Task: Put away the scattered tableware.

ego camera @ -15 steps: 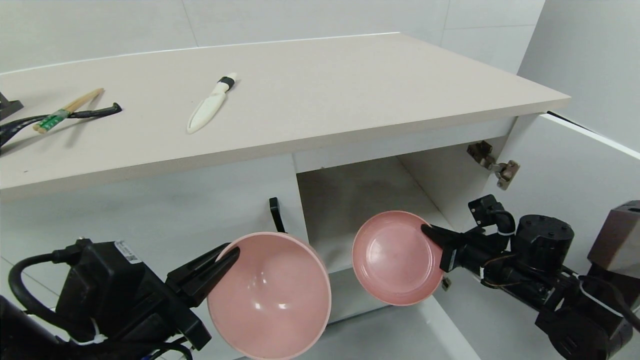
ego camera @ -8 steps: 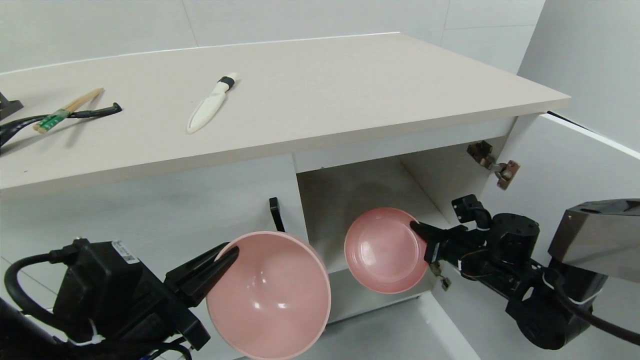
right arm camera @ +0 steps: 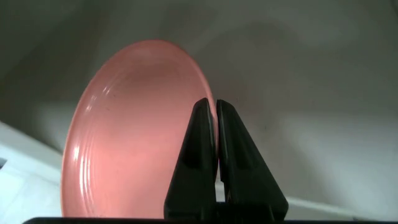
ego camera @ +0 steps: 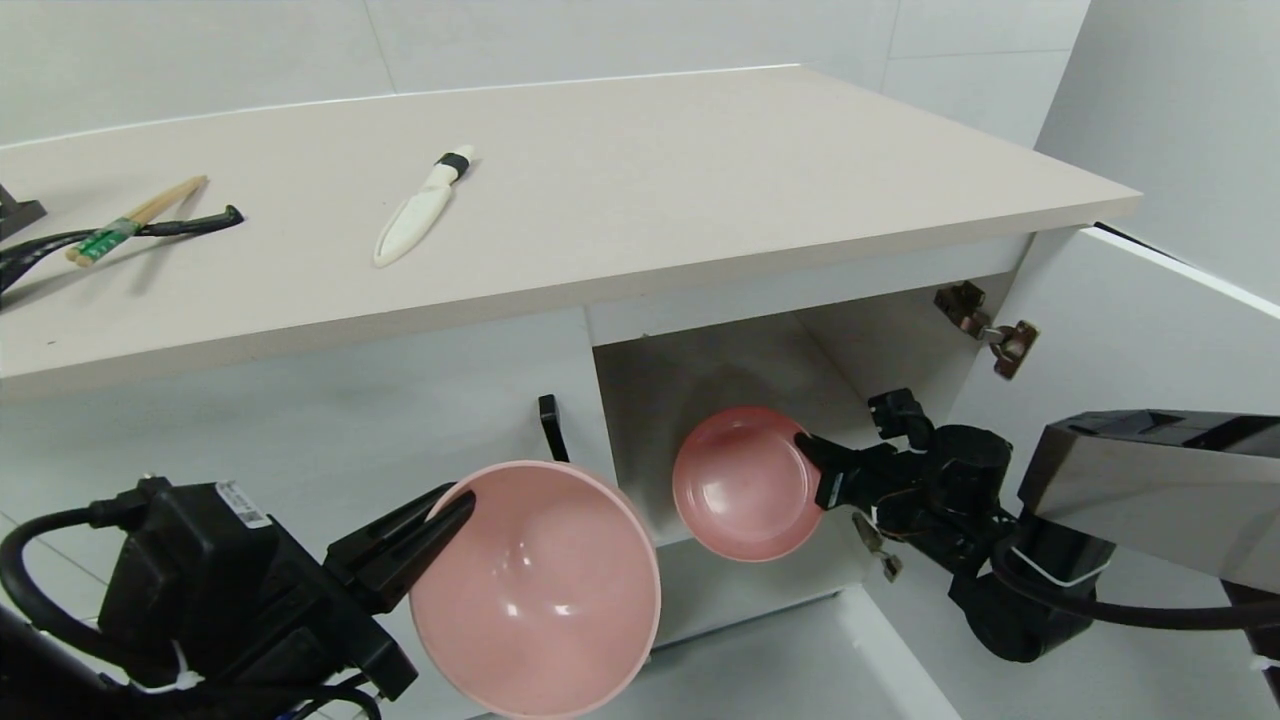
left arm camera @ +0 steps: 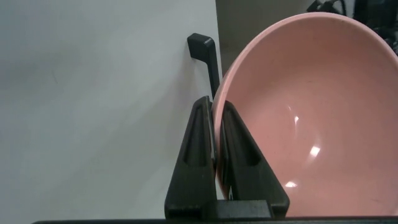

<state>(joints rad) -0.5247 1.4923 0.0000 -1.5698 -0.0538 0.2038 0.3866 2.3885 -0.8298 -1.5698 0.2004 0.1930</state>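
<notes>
Pinching the pink plate (ego camera: 745, 485) at its 3 o'clock rim, our right gripper (ego camera: 808, 447), plate at the open cabinet (ego camera: 700, 380) mouth, our left gripper (ego camera: 458, 503) at 10 o'clock clamping the pink bowl (ego camera: 540, 590), knife (ego camera: 415, 215) and chopsticks (ego camera: 135, 215) on the counter (ego camera: 700, 170).

Pale beige countertop (ego camera: 700, 180), set against a white tiled wall (ego camera: 600, 40). Toward its left half, a white knife (ego camera: 420, 208) with a black band near the handle end, lying flat, tip pointing to the counter's front edge. Well to the left of the knife, a pair of wooden chopsticks (ego camera: 135, 220) with a green-wrapped end, also flat. Between the knife and the chopsticks, the free end of a black cable (ego camera: 190, 225), crossing the chopsticks. Below and right of the knife, under the front edge, an open cabinet compartment (ego camera: 720, 370).
</notes>
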